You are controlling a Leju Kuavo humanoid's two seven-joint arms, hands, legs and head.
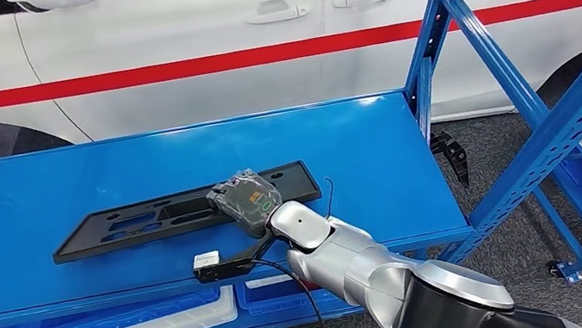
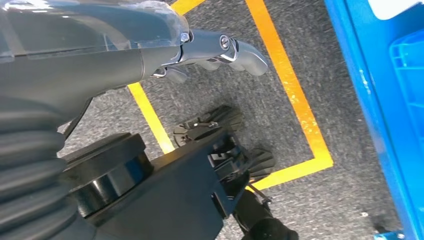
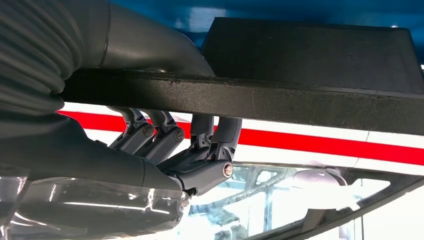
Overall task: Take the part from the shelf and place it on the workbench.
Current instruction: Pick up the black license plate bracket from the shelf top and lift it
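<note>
Parked behind the blue workbench (image 1: 32, 203) is a white car (image 1: 171, 86), and the right hand (image 1: 247, 198) grips the long black part (image 1: 140, 223) lying flat there; hasty release could drag it sideways.

The right arm (image 1: 373, 269) reaches forward and up from the lower right, its silver wrist bent toward the right hand (image 1: 247, 198), whose fingers (image 3: 210, 131) curl around the edge of the part (image 1: 181, 211) (grip seen close from the wrist). The left hand (image 2: 210, 50) hangs down, fingers loosely curled, holding nothing
</note>
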